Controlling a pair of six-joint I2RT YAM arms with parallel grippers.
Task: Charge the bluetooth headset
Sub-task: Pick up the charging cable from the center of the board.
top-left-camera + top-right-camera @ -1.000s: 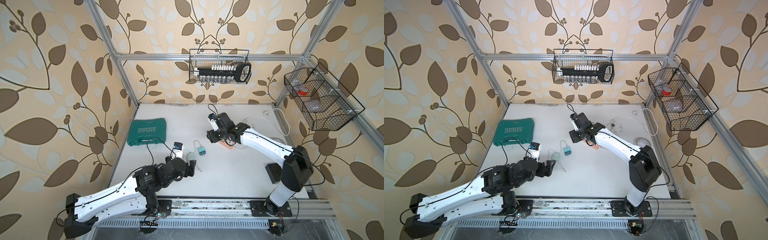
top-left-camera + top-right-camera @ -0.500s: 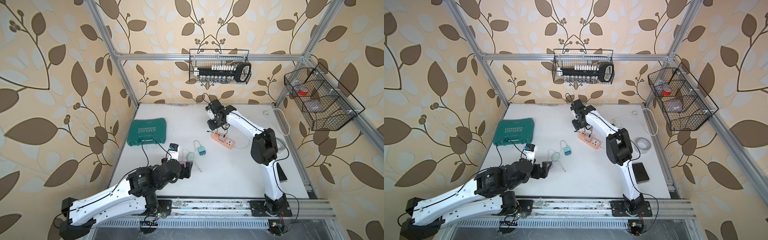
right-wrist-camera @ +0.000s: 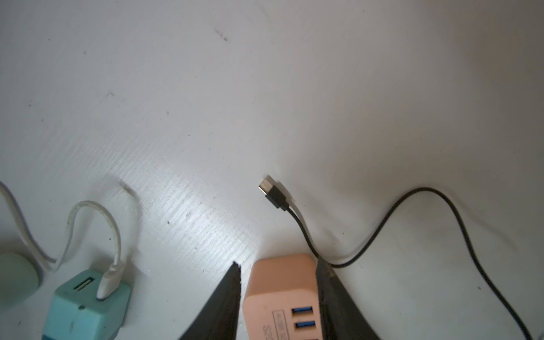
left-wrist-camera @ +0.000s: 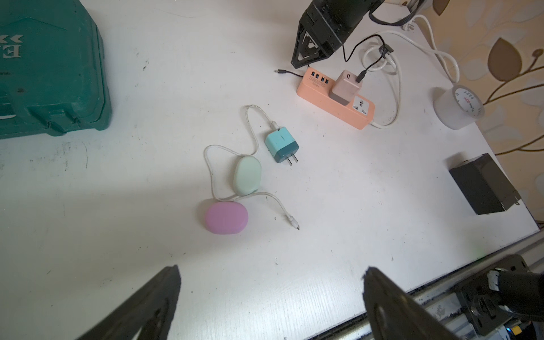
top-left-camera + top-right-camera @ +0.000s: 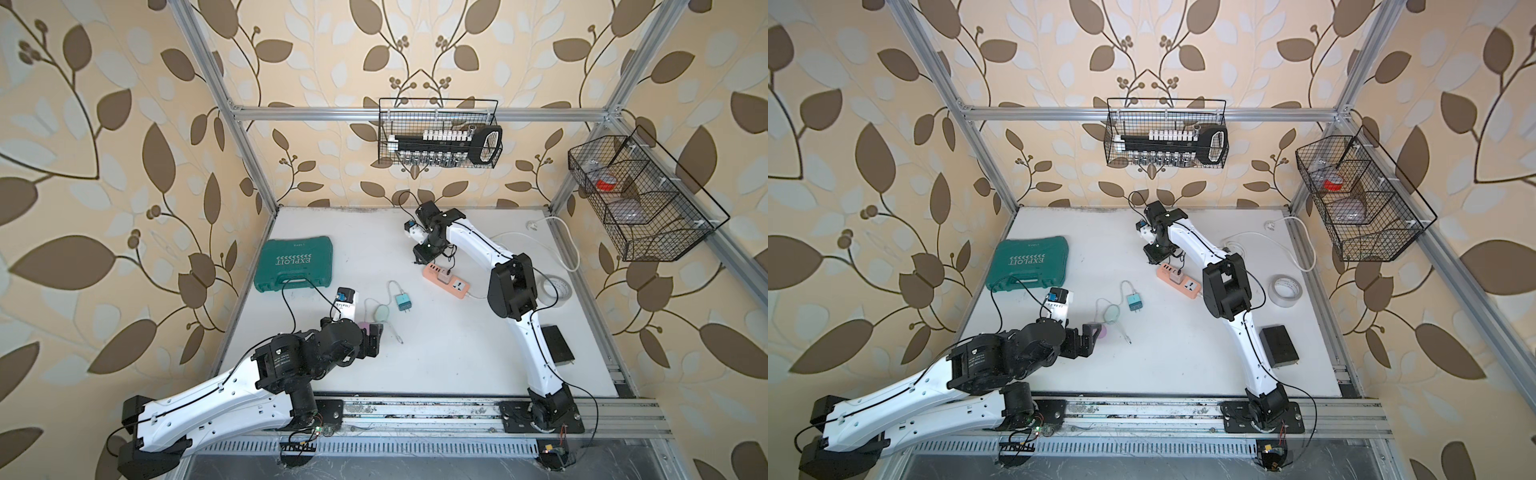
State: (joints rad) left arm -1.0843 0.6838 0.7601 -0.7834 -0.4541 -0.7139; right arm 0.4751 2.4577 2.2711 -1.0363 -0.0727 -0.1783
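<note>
pink case [image 4: 226,217]: flat on the counter [image 5: 457,353], 8 o'clock of centre (12 = back wall). Nothing plugged in. Probably the headset to charge, since it sits under the left arm.
left gripper [image 4: 270,269]: jaws wide open and empty, hanging over the pink case. Arm comes in from 8 o'clock. Looks staged for a pick.
mint case [image 4: 247,175]: just beside pink at 1 o'clock, also unplugged. Could equally be the target; can't tell.
white cable [image 4: 253,132]: one end in the teal charger. It loops round the mint case and runs between the two cases. Free plug lies at pink's 4 o'clock.
teal charger [image 4: 281,144]: 2 o'clock of pink, lying loose with prongs bare. No power, so that cable feeds nothing as it lies.
power strip [image 4: 338,110]: further out at 2 o'clock, with the beige adapter [image 4: 344,88] seated in it.
black cable [image 3: 275,194]: runs from the adapter; free plug rests on the counter just off the strip's USB end. I judge this the ready feed.
right gripper [image 3: 278,263]: jaws part-open, one on each side of the strip's USB end. Can't tell if they pinch it. Probably steadying the strip or going for the black plug.
bystanders: tape roll [image 5: 555,286] and black box [image 5: 557,343] well out at 3 o'clock, green toolcase [image 5: 293,264] at 10 o'clock. None needed for this.
counts: cases 2, chargers 2 (one live), charging cables 2, strip 1 with 4 USB ports, tape 1, box 1, toolcase 1, arms 2.
</note>
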